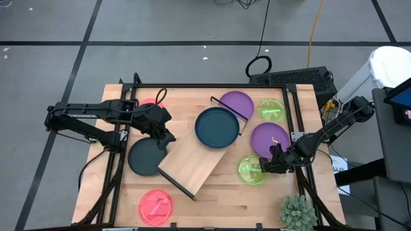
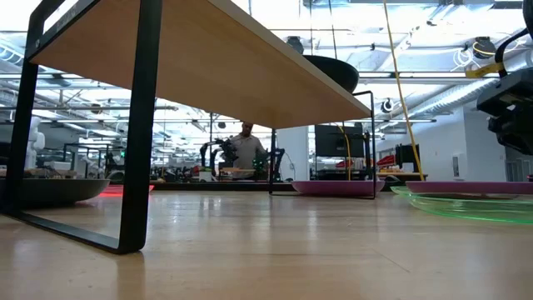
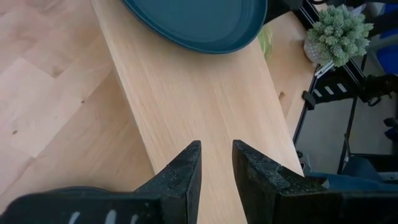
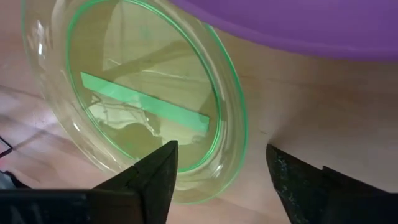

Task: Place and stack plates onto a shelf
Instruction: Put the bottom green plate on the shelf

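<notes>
**A:** Where does the shelf sit?

**B:** The shelf (image 1: 196, 162) lies slantwise across the middle of the wooden table (image 1: 218, 199), a light-wood board with black frame ends. One dark teal plate (image 1: 217, 127) rests on its far end. In the low view the board (image 2: 208, 58) runs overhead with that plate (image 2: 333, 71) showing on top.

**A:** And the left gripper?

**B:** The left gripper (image 1: 164, 138) hangs over the near-left part of the board, beside a second dark teal plate (image 1: 144, 156) lying on the table. In its wrist view the fingers (image 3: 186, 171) stand a narrow gap apart with nothing between them, the bare board (image 3: 199, 106) below and the teal plate (image 3: 199, 22) farther along it.

**A:** The right one?

**B:** The right gripper (image 1: 270, 163) is down at the lime-green plate (image 1: 251, 170) near the table's right edge. Its fingers (image 4: 155, 174) are spread wide over that plate's (image 4: 143, 93) rim, holding nothing. A purple plate (image 4: 292, 25) lies just beside the green one, touching or overlapping its edge.

**A:** Other plates?

**B:** Another purple plate (image 1: 237, 102) and another lime-green one (image 1: 271, 110) sit at the far right. A pink plate (image 1: 156, 206) is at the near-left corner, and a second pink one (image 1: 149, 102) shows partly under the left arm. A spiky green plant (image 1: 297, 212) stands at the near-right corner.

**A:** Anything behind?

**B:** A person (image 2: 247, 146) shows far off in the room.
</notes>
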You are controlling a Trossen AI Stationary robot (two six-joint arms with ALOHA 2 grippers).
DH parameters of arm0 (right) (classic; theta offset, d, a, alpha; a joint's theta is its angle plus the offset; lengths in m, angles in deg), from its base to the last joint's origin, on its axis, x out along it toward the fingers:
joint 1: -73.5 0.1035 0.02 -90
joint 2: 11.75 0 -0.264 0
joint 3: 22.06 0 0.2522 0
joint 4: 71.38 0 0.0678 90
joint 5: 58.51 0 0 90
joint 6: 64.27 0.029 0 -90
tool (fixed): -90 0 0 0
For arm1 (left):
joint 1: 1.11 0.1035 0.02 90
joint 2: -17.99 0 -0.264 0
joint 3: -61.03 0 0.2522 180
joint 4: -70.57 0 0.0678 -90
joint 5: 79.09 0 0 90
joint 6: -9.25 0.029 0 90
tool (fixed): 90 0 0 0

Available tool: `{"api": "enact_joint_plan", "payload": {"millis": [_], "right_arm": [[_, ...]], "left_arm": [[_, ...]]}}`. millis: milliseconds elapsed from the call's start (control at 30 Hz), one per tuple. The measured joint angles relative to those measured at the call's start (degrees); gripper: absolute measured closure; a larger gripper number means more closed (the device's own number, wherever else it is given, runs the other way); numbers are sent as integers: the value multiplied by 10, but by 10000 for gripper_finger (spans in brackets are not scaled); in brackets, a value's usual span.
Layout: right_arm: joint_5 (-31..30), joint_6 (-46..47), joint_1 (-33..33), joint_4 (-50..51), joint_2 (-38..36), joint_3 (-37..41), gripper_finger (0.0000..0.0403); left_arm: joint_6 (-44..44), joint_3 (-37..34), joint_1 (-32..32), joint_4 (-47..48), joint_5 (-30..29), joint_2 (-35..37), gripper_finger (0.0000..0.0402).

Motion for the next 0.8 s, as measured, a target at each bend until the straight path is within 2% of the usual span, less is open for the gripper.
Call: {"api": "enact_joint_plan", "payload": {"millis": [233, 800], "right_arm": [[-6, -2, 0, 3, 0, 0, 213], [-4, -1, 0, 8, 0, 0, 315]], "left_arm": [[2, 0, 0, 0, -27, 0, 307], [-3, 0, 0, -1, -28, 0, 307]]}}
